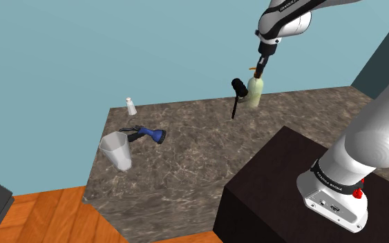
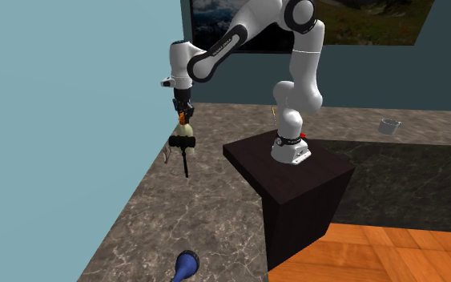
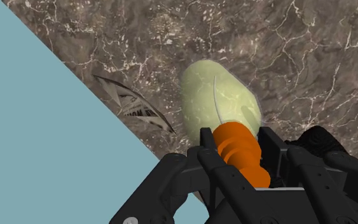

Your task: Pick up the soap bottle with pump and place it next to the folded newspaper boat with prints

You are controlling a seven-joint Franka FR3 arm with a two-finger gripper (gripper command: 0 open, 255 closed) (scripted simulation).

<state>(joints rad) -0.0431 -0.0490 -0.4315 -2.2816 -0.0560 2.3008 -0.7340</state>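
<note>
My black gripper (image 3: 240, 167) is shut on the orange pump (image 3: 238, 148) of a pale green soap bottle (image 3: 217, 98), which hangs upright below it over the marble counter. In the shoulder view the gripper (image 1: 260, 69) holds the bottle (image 1: 255, 93) near the blue wall at the counter's back edge. I cannot tell whether the bottle's base touches the counter. A flat folded newspaper boat (image 3: 133, 104) with grey print lies against the wall, close beside the bottle. From the second exterior view, the gripper (image 2: 183, 113) and bottle (image 2: 185, 130) are near the wall.
A black mallet (image 1: 238, 90) stands right beside the bottle, also seen as the mallet (image 2: 183, 147). Further toward the shoulder view's left lie a small white bottle (image 1: 130, 105), a blue and black tool (image 1: 150, 134) and a clear jug (image 1: 117, 150). The dark stand (image 1: 289, 186) fills the lower right.
</note>
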